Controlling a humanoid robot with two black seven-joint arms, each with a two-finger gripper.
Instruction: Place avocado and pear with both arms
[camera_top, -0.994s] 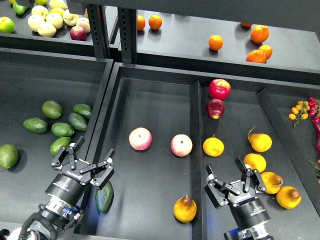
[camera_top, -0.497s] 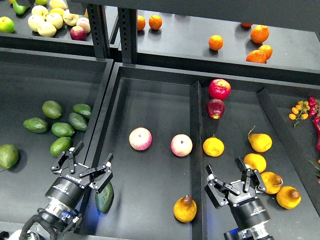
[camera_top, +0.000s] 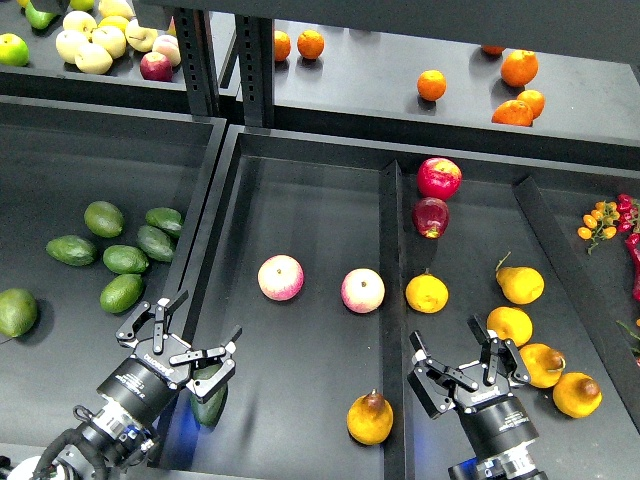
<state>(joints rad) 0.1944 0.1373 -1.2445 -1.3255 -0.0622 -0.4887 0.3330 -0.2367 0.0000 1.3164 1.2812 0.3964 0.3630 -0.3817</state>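
Note:
The dark green avocado (camera_top: 209, 403) lies at the front left corner of the middle tray (camera_top: 300, 200), partly hidden behind my left gripper. My left gripper (camera_top: 183, 342) is open and empty, just above and to the left of the avocado, over the tray's left wall. The golden pear (camera_top: 370, 418) with a brown russet patch lies at the front of the same tray, next to the divider (camera_top: 392, 300). My right gripper (camera_top: 465, 368) is open and empty, on the other side of the divider to the right of the pear.
Two pink-and-yellow apples (camera_top: 281, 277) (camera_top: 362, 290) lie mid-tray. Several yellow pears (camera_top: 520, 285) and two red apples (camera_top: 438, 178) fill the right compartment. Several green avocados (camera_top: 125, 259) lie in the left tray. Oranges (camera_top: 519, 68) sit on the back shelf.
My left gripper has shifted a little right and down, now overlapping the avocado's top. My right gripper has stayed in essentially the same place. The fruits have not moved.

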